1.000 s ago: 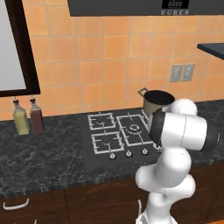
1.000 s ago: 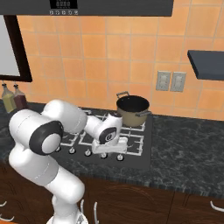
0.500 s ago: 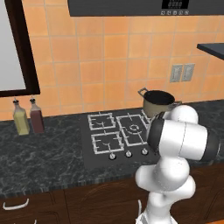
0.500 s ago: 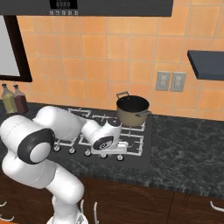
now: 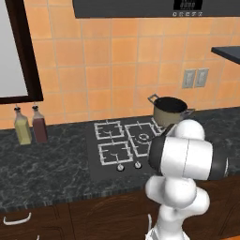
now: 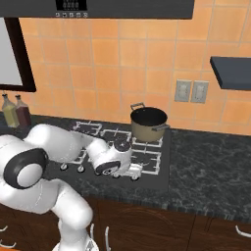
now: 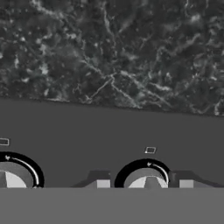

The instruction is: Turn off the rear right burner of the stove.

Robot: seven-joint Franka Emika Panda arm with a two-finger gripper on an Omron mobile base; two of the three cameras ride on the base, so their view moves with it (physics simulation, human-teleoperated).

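The stove (image 6: 164, 172) is a black glass cooktop with pale grey grates. A tan pot (image 6: 148, 122) stands on its rear right corner and covers most of the rear right burner. My gripper (image 6: 136, 170) hangs low over the front knob row, right of centre. In the hand view my gripper (image 7: 144, 184) is open. Its fingertips (image 7: 103, 183) stand either side of a silver knob (image 7: 146, 178), with a small gap on each side. A second knob (image 7: 11, 176) sits to the left. In the left base view my arm hides the right part of the stove (image 5: 93, 165).
Two bottles (image 5: 22, 126) stand on the dark marble counter (image 5: 47, 168) left of the stove. Beyond the knob row the hand view shows the marble counter (image 7: 113, 52). Wall outlets (image 6: 191, 91) and a dark shelf (image 6: 230, 71) are at the right. A range hood (image 6: 98, 7) hangs above.
My hand has come down and forward from over the grates to the knob row at the stove's front. The elbow has swung lower and to the left.
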